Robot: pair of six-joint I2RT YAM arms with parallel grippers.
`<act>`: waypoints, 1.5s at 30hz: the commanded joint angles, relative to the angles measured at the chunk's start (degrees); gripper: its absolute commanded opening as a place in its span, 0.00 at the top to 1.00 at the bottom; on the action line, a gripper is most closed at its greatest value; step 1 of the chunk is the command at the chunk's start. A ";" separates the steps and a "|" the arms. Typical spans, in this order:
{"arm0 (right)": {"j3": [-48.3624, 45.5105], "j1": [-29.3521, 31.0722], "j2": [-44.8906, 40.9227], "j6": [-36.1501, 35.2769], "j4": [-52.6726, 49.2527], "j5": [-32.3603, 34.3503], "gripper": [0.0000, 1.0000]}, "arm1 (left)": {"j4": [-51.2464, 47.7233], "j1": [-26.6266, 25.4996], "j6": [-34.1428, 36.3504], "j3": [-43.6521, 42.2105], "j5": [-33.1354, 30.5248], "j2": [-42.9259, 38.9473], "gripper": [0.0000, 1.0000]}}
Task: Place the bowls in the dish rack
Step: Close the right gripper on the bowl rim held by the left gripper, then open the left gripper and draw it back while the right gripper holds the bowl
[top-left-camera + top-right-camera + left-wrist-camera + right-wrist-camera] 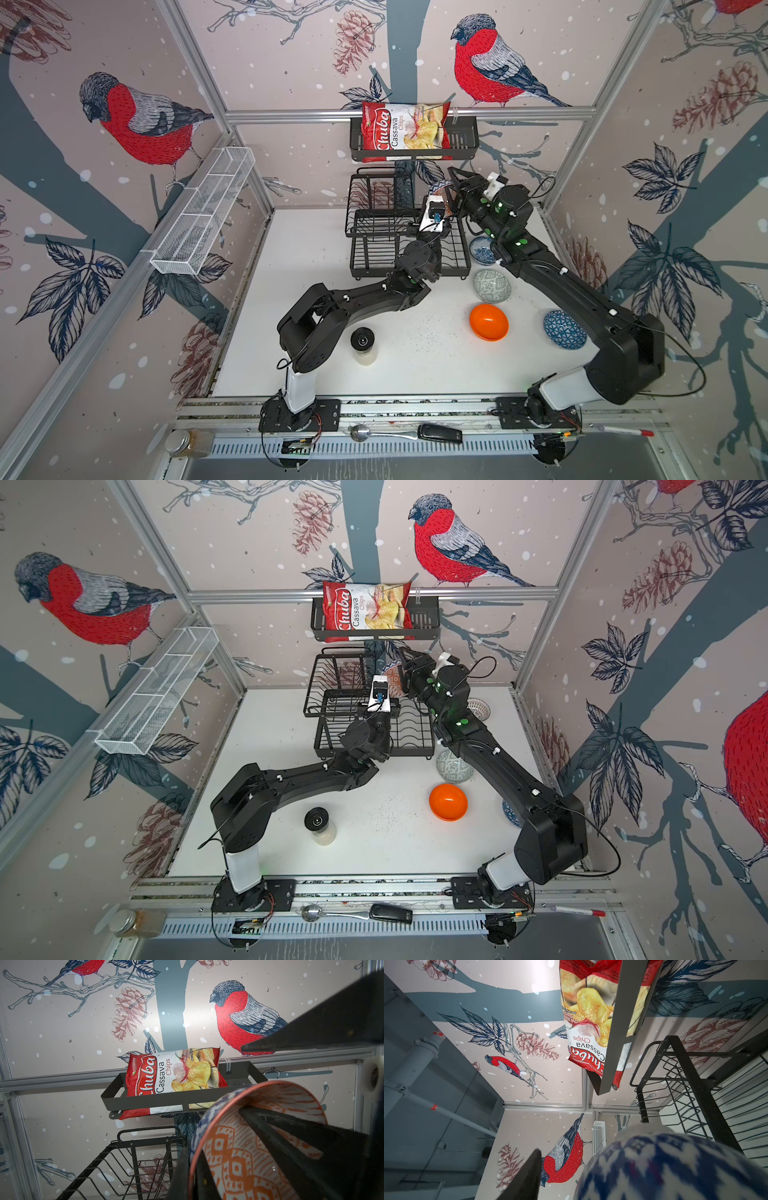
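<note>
Orange-white inside, blue-white outside, the small round bowl point(228, 1163) is pinched by its rim in the left pincer point(212, 1132), just short of the black wire dish rack point(133, 1155); handover is judged in hand, closure of the spread right pincer point(452, 185) being needed.

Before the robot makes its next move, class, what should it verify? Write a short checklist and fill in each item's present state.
1. Left end effector shut on the patterned bowl's rim: ok.
2. Right end effector gripping that bowl too: not ok; it is right beside the bowl, but still open.
3. Bowl clear of the dish rack wires: cannot tell.
4. Upper basket free to take a bowl: ok.
5. Every bowl loaded: not ok; the orange bowl, grey-green bowl and blue bowl lie on the table.
</note>
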 commanded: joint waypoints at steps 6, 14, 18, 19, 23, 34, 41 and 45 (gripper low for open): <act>-0.61 0.42 0.77 1.78 3.82 -0.92 0.78 | 6.83 0.01 0.39 -1.26 0.30 -1.78 1.00; -2.50 0.43 0.24 1.60 5.14 -2.72 0.96 | 4.74 0.01 -1.60 -2.16 -0.05 -3.25 1.00; -3.52 0.46 0.46 1.68 7.11 -3.73 0.98 | 1.13 0.01 -4.22 -2.58 1.02 -4.79 1.00; -3.84 0.39 0.52 1.76 8.18 -4.11 0.98 | 0.04 0.01 -4.81 -2.70 1.52 -5.17 1.00; -5.52 0.39 1.31 2.73 14.62 -5.62 1.00 | -5.30 0.01 -7.03 -2.63 3.81 -6.24 0.95; -8.47 -0.39 0.94 3.01 23.69 -5.60 1.00 | -15.27 0.01 -12.17 -5.06 8.22 -9.73 0.50; -9.35 -2.25 -0.44 3.09 27.11 -6.16 1.00 | -24.16 0.06 -15.90 -6.15 13.18 -13.06 0.16; -10.57 -3.73 -2.73 2.19 27.15 -5.32 1.00 | -31.46 0.10 -19.23 -6.59 17.25 -16.48 0.02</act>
